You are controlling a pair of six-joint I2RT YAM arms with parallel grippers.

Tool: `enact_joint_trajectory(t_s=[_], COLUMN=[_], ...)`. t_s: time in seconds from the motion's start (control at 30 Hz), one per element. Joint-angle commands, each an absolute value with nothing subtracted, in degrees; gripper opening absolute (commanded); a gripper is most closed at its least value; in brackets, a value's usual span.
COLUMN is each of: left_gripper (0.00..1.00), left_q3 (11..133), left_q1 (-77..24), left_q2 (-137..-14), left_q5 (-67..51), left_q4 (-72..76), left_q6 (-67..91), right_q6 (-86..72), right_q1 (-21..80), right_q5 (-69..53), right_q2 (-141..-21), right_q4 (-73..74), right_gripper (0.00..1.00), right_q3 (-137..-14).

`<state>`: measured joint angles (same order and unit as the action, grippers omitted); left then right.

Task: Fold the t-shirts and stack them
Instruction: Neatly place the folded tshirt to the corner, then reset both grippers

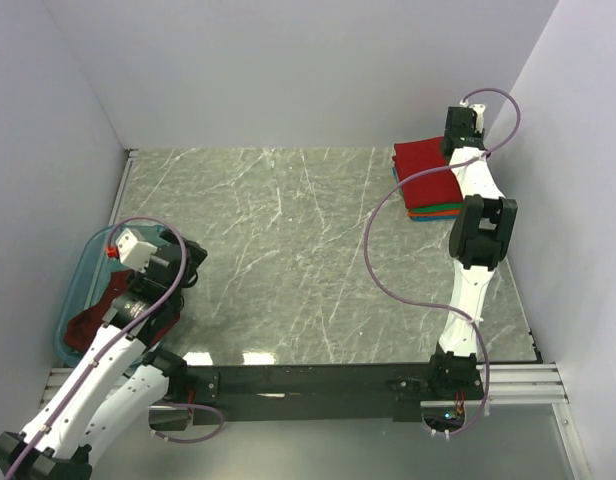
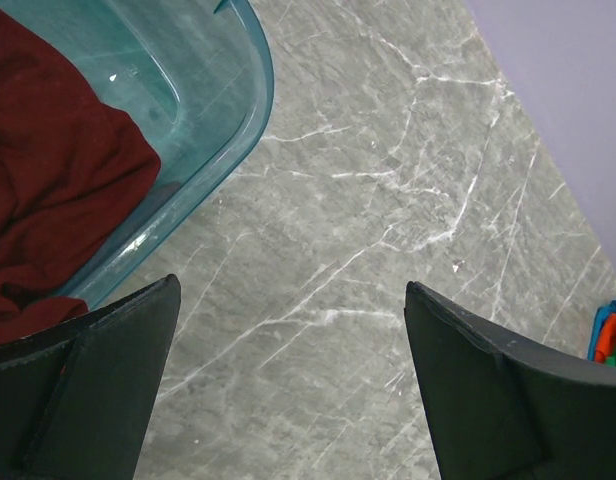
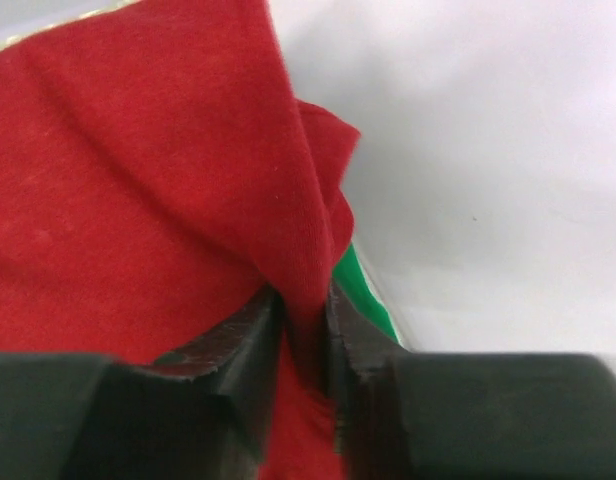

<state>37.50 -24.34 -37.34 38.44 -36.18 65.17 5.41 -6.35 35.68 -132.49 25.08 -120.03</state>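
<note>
A bright red t-shirt (image 1: pixel 425 172) lies folded on top of a stack at the far right; green, orange and blue shirt edges (image 1: pixel 435 212) show beneath it. My right gripper (image 1: pixel 454 150) is at the stack's far right corner, opening around a fold of the red shirt (image 3: pixel 188 180), with a green shirt edge (image 3: pixel 363 285) beside the jaws. A darker maroon t-shirt (image 1: pixel 100 312) lies crumpled in the translucent blue tub (image 1: pixel 80 275) at the near left. My left gripper (image 2: pixel 293 330) is open and empty over bare table, just right of the tub (image 2: pixel 203 150); the maroon shirt (image 2: pixel 58 200) shows inside.
White walls enclose the marble table (image 1: pixel 288 250) on three sides; the right wall is close behind the stack. A purple cable (image 1: pixel 383 270) loops from the right arm over the table. The stack's edge shows far right in the left wrist view (image 2: pixel 610 335).
</note>
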Motion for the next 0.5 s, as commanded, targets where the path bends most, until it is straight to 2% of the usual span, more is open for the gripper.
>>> enact_joint_trajectory(t_s=[0.0, 0.1, 0.17, 0.33, 0.47], left_gripper=[0.99, 0.99, 0.99, 0.99, 1.0], left_q3=[40.5, 41.5, 42.0, 41.7, 41.6], left_q1=[-24.3, -24.3, -24.3, -24.3, -24.3], left_q2=[-38.8, -40.0, -40.6, -41.0, -41.4], left_q5=[38.8, 37.7, 37.7, 35.9, 34.2], left_q4=[-34.2, -34.3, -34.6, -32.4, -31.1], left_q6=[63.5, 62.2, 62.2, 60.7, 59.6], right_q6=[3.9, 2.6, 1.7, 0.1, -1.9], right_q1=[-7.6, -7.5, -7.6, -7.3, -6.3], right_q5=[39.5, 40.7, 41.0, 37.0, 34.0], right_q2=[-132.0, -130.9, -130.0, -124.5, -117.5], right_q4=[22.6, 22.7, 22.9, 24.0, 22.4], right_gripper=[0.4, 0.69, 0.76, 0.79, 0.8], right_q3=[-122.9, -121.9, -121.6, -119.5, -113.3])
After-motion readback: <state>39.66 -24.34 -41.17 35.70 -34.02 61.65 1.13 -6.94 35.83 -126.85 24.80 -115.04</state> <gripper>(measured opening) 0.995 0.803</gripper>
